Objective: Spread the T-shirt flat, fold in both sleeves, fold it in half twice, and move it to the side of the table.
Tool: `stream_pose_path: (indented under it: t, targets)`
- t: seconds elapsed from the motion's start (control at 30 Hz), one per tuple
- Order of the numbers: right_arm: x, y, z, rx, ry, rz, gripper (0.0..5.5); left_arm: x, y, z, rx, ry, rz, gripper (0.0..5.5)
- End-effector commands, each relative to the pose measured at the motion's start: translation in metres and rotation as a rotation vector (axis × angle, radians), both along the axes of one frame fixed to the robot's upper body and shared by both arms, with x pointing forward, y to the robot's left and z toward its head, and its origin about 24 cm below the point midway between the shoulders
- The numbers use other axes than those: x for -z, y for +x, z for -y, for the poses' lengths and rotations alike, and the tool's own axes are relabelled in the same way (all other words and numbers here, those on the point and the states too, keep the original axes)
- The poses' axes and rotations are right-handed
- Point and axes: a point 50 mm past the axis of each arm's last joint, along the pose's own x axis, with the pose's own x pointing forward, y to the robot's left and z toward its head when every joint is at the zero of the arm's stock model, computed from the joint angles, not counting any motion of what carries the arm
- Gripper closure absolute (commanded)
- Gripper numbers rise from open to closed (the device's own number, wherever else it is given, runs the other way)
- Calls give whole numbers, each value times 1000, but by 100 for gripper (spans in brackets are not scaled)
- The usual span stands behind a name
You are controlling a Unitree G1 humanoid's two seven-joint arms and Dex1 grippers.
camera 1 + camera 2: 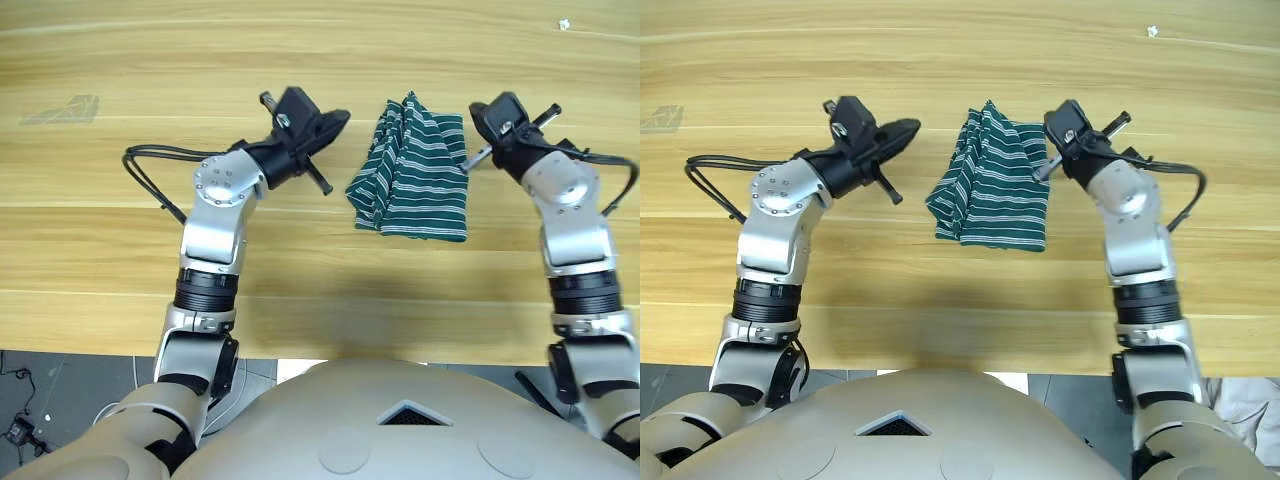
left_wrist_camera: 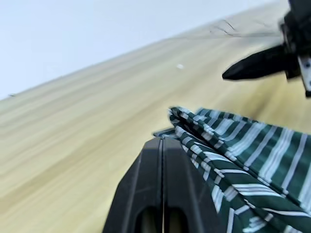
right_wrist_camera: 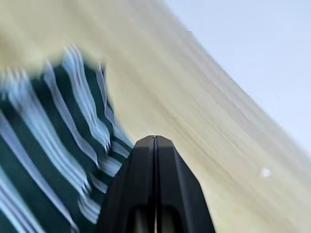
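Left eye view showed the folded T-shirt on the worktop between the left hand and right hand, both clenched empty; sliding it sideways from one edge would probably have bunched the layers.

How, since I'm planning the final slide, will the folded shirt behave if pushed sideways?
Probably floppy: the shirt is soft layered cloth, so its loose folds may bunch. Likely light, sliding easily on the smooth wooden table.

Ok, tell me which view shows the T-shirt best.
The left eye view: the whole T-shirt is in frame, seen from above. The right eye view shows the same. Both wrist views show part of its striped fabric, cut off by the frame.
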Motion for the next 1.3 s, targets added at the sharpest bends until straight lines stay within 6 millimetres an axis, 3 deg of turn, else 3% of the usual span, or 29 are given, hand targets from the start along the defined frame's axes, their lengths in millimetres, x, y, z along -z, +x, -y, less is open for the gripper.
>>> stream_pose_path:
  t: [0.03, 0.2, 0.4, 0.47, 0.67, 0.9, 1.0, 1.17, 1.3]
  targets:
    - [17, 9, -39, 25, 112, -58, 550, 10, 1, -12, -110, 44, -32, 547]
    - [36, 19, -50, 130, 169, -81, 550, 74, -12, 6, -161, 307, -214, 547]
    - [58, 26, -86, 142, 242, -161, 550, 121, -43, 26, -15, 535, -324, 547]
    - [64, 27, -93, 135, 238, -182, 550, 126, -48, 33, 25, 523, -341, 547]
    - [68, 27, -100, 173, 235, -134, 550, 120, -53, 51, 85, 457, -328, 547]
    - [93, 14, -111, 162, 174, -234, 550, 114, -55, 58, 96, 397, -326, 547]
    - [107, 8, -108, 147, 100, -300, 550, 104, -46, 50, 40, 355, -302, 547]
    - [131, -1, -60, 146, -72, -414, 550, 56, -12, 7, -189, 179, -177, 547]
    - [123, 5, -3, 115, -295, -355, 550, 32, -6, -12, -264, 111, -106, 547]
